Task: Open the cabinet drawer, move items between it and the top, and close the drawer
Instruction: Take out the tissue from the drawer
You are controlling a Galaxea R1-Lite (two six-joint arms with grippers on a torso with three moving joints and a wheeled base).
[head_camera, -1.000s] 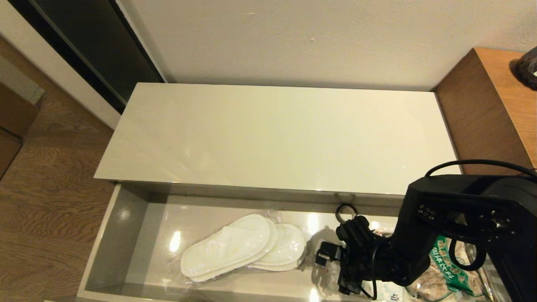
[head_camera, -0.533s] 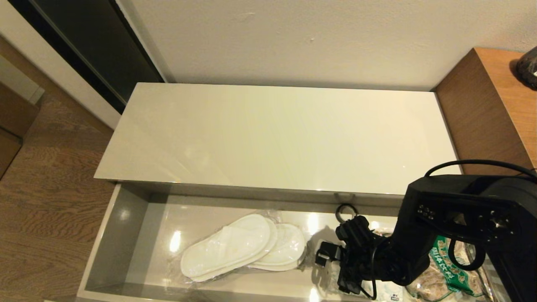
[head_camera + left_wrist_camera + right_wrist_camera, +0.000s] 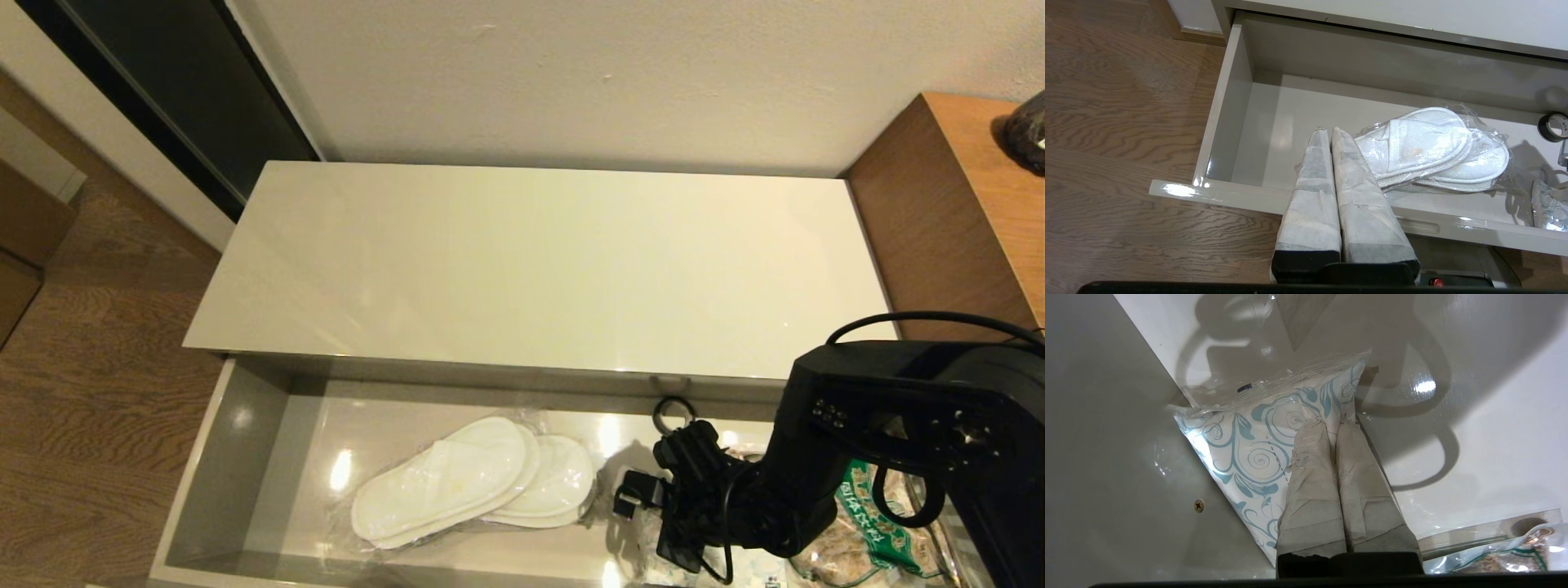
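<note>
White tissue pack (image 3: 1257,449) still in the drawer, right end effector (image 3: 1331,424) unmoved, closed over it

Right arm (image 3: 890,441), lower right of head frame: matte black, boxy housing, small buttons, looped black cables. Right gripper (image 3: 1336,424) and left gripper (image 3: 1329,131): tapered fingers wrapped in grey-white tape, worn, frayed, black bases.
</note>
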